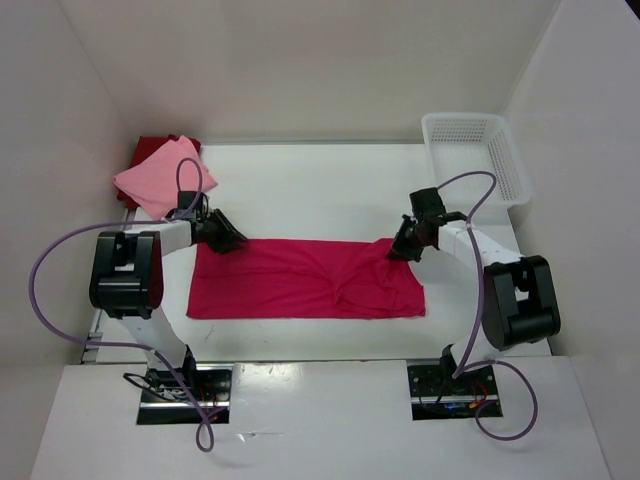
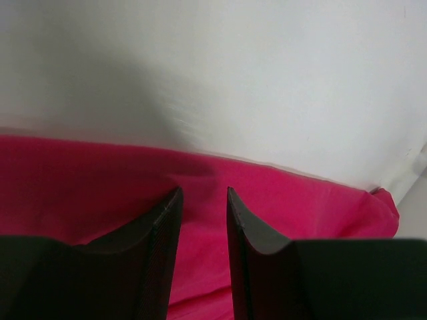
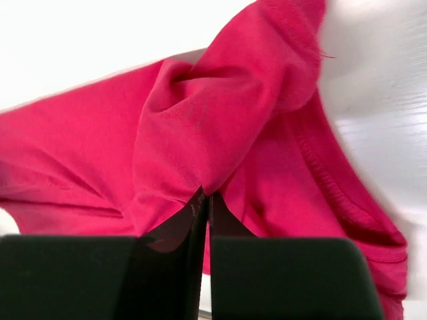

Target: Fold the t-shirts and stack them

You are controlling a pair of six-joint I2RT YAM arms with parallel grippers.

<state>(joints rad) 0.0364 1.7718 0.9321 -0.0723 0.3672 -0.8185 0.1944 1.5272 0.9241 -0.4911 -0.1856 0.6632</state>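
We are pinching a fold at the upper right corner of the crimson t-shirt [image 1: 300, 282] with the right gripper [image 3: 205, 195]. The shirt is lying mid-frame, its long axis running left to right. The left gripper [image 2: 204, 192] is sitting narrowly parted over its upper left edge.

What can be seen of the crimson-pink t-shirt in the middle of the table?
The crimson-pink t-shirt is soft knit cloth with a stitched hem, folded into a long band flat across the table, creased toward its right end. There the right gripper is shut on a fold raised into a peak. The left gripper sits at its far left corner, jaws apart; contact unclear.
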